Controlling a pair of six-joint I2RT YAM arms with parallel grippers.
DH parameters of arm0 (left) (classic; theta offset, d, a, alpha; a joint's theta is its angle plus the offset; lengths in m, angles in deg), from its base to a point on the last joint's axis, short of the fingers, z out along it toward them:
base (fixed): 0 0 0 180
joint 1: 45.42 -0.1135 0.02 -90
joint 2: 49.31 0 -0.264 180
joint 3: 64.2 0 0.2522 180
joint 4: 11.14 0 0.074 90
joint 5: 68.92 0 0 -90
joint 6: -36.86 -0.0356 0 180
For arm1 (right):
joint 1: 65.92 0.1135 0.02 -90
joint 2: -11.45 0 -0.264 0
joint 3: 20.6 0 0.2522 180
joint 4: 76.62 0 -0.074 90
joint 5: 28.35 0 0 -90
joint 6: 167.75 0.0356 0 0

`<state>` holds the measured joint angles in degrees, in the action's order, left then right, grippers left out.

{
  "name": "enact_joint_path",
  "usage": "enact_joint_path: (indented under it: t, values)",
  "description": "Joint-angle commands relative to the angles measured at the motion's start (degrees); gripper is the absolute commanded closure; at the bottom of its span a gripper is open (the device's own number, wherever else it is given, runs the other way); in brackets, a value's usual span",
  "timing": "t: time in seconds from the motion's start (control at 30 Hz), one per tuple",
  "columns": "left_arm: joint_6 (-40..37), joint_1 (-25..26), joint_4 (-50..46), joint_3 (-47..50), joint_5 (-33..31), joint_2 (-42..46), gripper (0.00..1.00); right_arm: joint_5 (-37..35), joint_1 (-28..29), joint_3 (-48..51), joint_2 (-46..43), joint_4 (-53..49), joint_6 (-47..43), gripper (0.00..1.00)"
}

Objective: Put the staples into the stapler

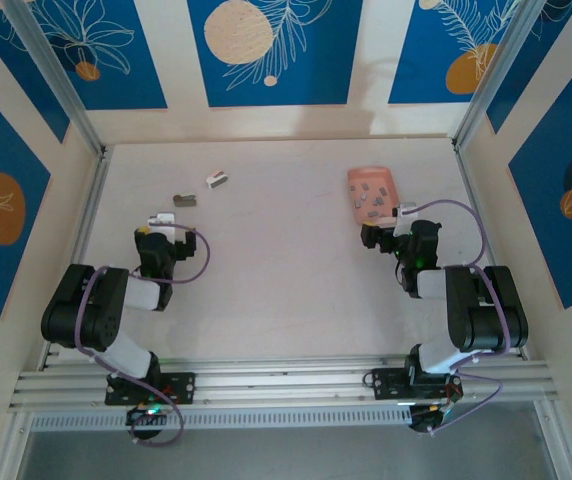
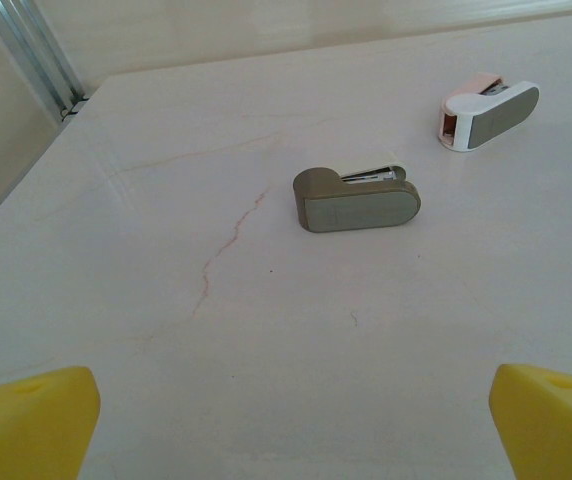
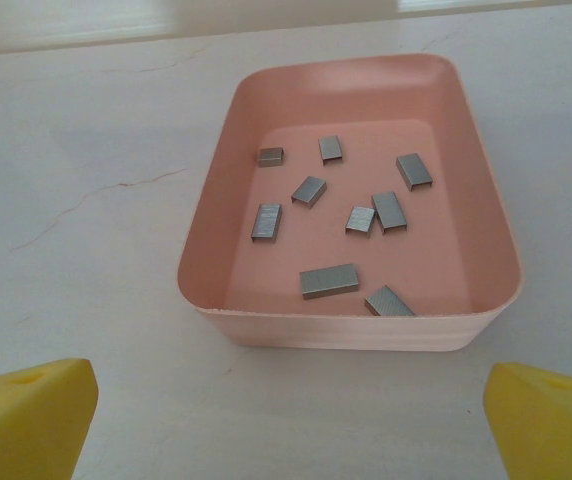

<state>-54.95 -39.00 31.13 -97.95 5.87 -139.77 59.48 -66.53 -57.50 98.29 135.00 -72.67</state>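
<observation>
Left arm (image 1: 106, 310): folded back near its base, wrist aimed toward the far wall. The left gripper (image 2: 286, 430) sits low over the table (image 1: 286, 280), its yellow fingertips (image 2: 26, 420) spread wide with nothing between them. Ahead of it lies the olive stapler (image 2: 356, 200). Farther off to the right lies the white stapler (image 2: 488, 112), and the two do not touch. Right arm (image 1: 471, 305): folded likewise. The right gripper (image 3: 286, 425) is spread wide and empty, just short of the pink tray (image 3: 346, 330). The staples (image 3: 329, 281), nine grey strips, lie scattered flat on the tray floor at the far right of the table. Surface: pale, with faint reddish veins. Enclosure: cream walls carrying blue leaf-pattern panels (image 1: 276, 50), with aluminium rails (image 1: 286, 385) along the near edge.
</observation>
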Motion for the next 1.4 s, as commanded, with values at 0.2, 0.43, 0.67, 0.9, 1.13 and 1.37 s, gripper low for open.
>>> enact_joint_path:
  t: [0.2,0.43,0.67,0.9,1.13,1.37]
  values:
    - [0.58,-0.53,-0.2,-0.41,1.14,0.71,0.0,1.03,-0.72,-1.06,0.25,-0.02,1.06,0.01]
    - [-1.48,-0.27,-8.38,-3.02,5.58,4.94,0.08,-0.01,-1.41,-3.0,-4.49,-7.06,2.39,0.01]
    - [0.42,-0.27,-39.75,-17.74,12.27,15.41,0.13,3.98,-1.46,-6.92,-20.64,-24.05,6.32,0.01]
    - [3.99,-0.27,-79.31,-48.95,15.68,5.51,0.15,10.9,1.21,-12.5,-28.99,-39.78,16.48,0.01]
    - [10.33,-0.36,-100.13,-70.5,13.1,-11.56,0.16,10.07,10.68,-14.6,-29.49,-45.75,18.98,0.01]
    - [13.07,-0.74,-108.08,-84.26,12.72,-26.74,0.15,9.21,16.38,-15.83,-25.37,-46.19,18.87,0.01]
